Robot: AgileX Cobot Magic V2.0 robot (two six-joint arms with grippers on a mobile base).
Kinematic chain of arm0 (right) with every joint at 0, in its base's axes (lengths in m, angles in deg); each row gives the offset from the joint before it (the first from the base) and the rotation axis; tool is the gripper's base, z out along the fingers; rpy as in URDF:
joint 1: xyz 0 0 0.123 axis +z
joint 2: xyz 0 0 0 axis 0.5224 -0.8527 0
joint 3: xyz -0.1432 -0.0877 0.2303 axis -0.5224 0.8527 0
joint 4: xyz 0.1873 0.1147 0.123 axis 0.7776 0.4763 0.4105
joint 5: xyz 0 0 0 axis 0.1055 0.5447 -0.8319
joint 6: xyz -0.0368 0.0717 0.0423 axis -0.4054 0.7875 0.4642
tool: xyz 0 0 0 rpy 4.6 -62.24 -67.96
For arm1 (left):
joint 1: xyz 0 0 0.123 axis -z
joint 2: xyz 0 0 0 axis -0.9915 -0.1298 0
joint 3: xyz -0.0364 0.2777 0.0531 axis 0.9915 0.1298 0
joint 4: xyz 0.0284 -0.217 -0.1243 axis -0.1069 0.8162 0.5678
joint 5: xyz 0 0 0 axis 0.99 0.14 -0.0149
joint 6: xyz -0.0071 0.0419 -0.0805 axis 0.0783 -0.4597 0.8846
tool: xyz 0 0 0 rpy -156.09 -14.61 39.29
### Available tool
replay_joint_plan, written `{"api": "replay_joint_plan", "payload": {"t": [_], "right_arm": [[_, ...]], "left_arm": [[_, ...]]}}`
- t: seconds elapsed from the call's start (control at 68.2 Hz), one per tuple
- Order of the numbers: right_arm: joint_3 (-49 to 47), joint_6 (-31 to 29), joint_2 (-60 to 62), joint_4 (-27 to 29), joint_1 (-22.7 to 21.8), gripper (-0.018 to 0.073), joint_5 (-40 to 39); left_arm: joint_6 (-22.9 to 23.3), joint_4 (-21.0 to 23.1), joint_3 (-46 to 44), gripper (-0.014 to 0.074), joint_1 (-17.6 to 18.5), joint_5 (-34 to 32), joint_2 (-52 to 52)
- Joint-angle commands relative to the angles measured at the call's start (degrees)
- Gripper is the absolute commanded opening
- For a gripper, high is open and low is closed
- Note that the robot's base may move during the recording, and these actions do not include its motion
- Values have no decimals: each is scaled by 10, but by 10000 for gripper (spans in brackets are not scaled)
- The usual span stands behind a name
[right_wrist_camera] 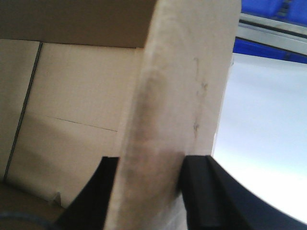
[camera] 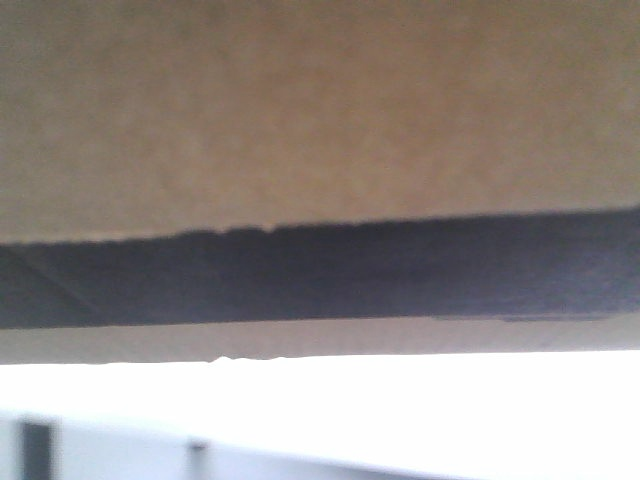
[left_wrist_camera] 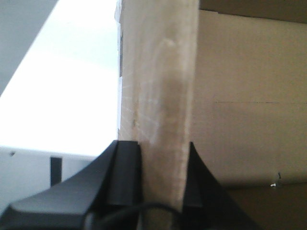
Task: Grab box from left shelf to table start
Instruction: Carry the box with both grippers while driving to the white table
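The left gripper (left_wrist_camera: 160, 160) is closed to a narrow gap on an upright wall of the box (left_wrist_camera: 158, 72). One black finger (left_wrist_camera: 125, 167) presses the outer face and the other presses the inner face, so the cardboard fills the space between them. On the inner side of this gripper lies the brown box interior. On the outer side is the bright white table (left_wrist_camera: 62, 96).

The right gripper (right_wrist_camera: 153, 165) grips the opposite wall the same way, its fingers (right_wrist_camera: 199, 191) tight against both faces. The interior lies on its inner side and the table (right_wrist_camera: 268, 143) on its outer side, with blue bins (right_wrist_camera: 273, 9) beyond.

From the front the box (camera: 300, 120) fills the upper view, very close, with a dark band (camera: 320, 275) running across it. Below that is white glare. Whether the box rests on the table or hangs above it cannot be told.
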Motion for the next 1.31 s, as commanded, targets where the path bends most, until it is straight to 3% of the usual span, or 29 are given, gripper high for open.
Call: {"api": "replay_joint_plan", "payload": {"t": [0.0,1.291], "right_arm": [[-16,-8,-10,11,-1,57,-69],[-16,-8,-10,11,-1,57,-69]], "left_arm": [[15,55,-26,-100,5,-119,-5],[15,55,-26,-100,5,-119,-5]]}}
